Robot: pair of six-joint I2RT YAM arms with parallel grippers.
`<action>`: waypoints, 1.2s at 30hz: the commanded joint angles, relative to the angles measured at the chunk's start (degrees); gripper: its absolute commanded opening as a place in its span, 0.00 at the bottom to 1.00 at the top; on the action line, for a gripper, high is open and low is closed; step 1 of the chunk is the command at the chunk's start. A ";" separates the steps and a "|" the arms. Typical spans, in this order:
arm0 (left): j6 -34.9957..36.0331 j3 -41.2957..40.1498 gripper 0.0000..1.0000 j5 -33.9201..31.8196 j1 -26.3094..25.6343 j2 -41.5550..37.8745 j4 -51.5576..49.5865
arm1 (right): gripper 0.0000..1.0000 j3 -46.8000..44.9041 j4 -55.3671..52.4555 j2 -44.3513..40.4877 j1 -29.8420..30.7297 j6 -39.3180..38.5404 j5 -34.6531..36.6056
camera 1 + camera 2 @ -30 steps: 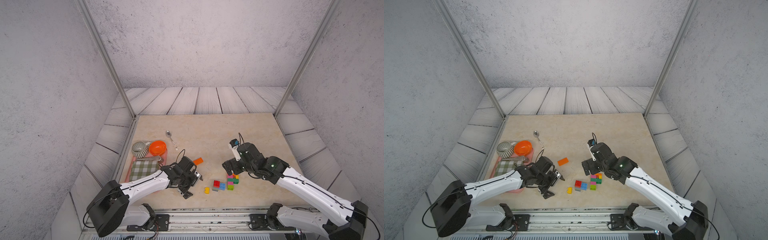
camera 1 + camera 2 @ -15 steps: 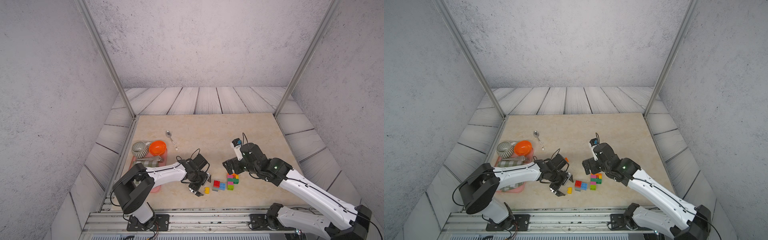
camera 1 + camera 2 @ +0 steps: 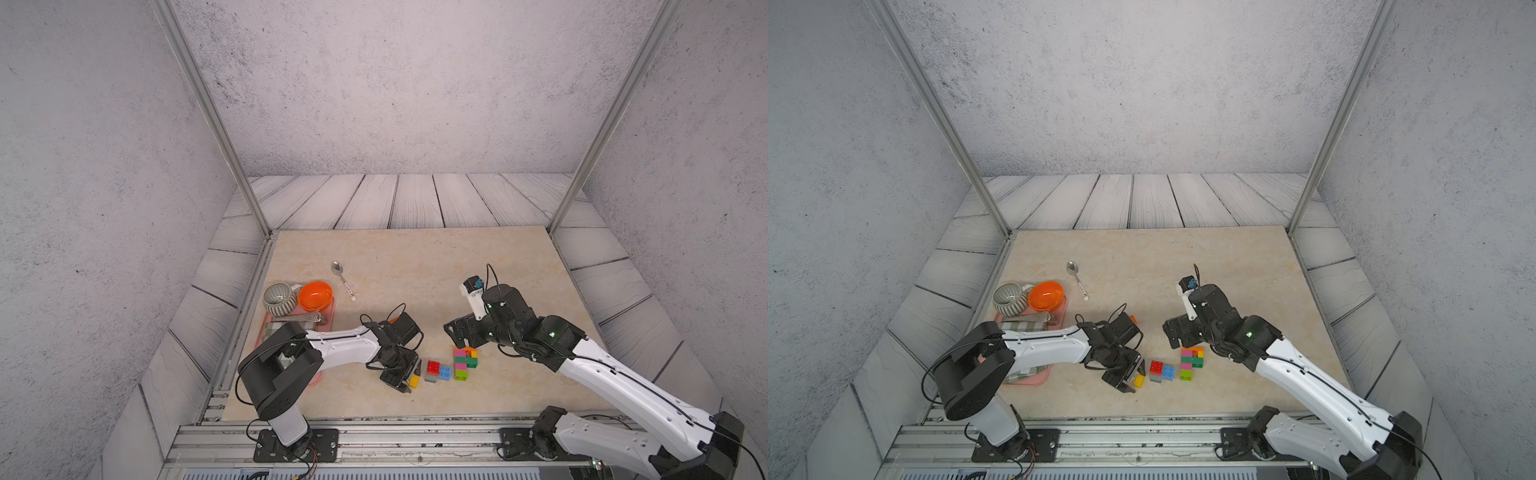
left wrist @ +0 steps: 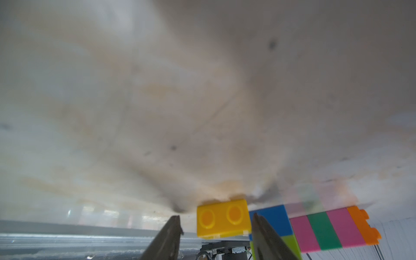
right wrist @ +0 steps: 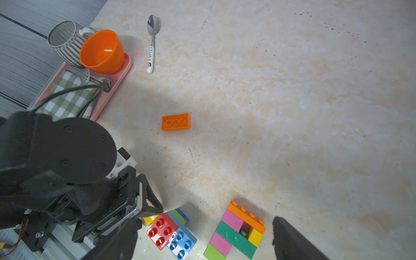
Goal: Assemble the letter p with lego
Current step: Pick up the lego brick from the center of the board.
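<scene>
The beige marbled tabletop [image 3: 415, 257] carries everything in the lower middle of both top views. There are two grippers. The right gripper [image 3: 459, 336] hangs wide and empty just above the one multicoloured lego letter figure [image 3: 465, 363], probably ready to steady it. The left gripper [image 4: 216, 217] sits low, jaws narrow on either side of one small yellow studded brick [image 4: 222, 221]. A sliver of gap shows, so I'd say it isn't gripped yet. One red-and-blue brick clump [image 3: 438, 370] lies between brick and figure. One long orange brick [image 5: 175, 121] lies loose farther up the frame.
</scene>
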 commanded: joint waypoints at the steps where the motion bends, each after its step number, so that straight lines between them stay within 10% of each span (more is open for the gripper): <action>1: -0.25 0.23 0.50 -0.18 -0.10 2.04 -0.46 | 0.96 -0.60 0.35 -0.59 -0.29 0.39 -1.15; 9: 5.10 1.25 0.21 -3.37 0.72 1.66 -2.25 | 0.98 -0.77 0.21 -0.51 -0.66 0.17 -1.76; 21: 55.80 10.56 0.15 -36.30 1.64 -18.10 -24.00 | 0.99 3.63 -5.71 4.96 -1.31 0.06 -7.05; 30: 87.34 -1.49 0.10 -25.96 0.83 -35.92 2.41 | 0.82 10.94 -8.29 14.28 -5.07 0.09 -29.13; 36: 98.63 2.48 0.10 -21.78 -1.69 -34.32 2.03 | 0.71 19.72 -16.02 22.31 -6.72 -0.78 -37.80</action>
